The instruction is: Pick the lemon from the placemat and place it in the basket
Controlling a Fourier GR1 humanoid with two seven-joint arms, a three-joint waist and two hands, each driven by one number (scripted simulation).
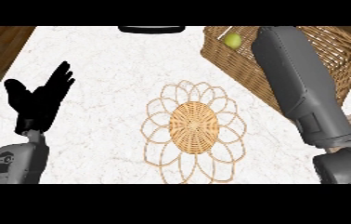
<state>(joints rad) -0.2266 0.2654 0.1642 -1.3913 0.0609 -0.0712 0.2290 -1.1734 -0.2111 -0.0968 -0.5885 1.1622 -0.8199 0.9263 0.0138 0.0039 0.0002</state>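
Observation:
A yellow-green lemon (232,40) lies inside the woven basket (226,60) at the upper right of the head view. The round wicker placemat (194,127) with looping petal edges lies in the middle of the counter with nothing on it. My right forearm (298,86) stretches up over the basket, and its hand is hidden past the view's top edge. My left hand (40,100) rests at the left edge, fingers straight and pointing up, holding nothing.
The white marble counter (103,69) has a wooden strip (10,39) at its upper left corner. A dark rounded object (152,29) shows at the top edge, partly cut off.

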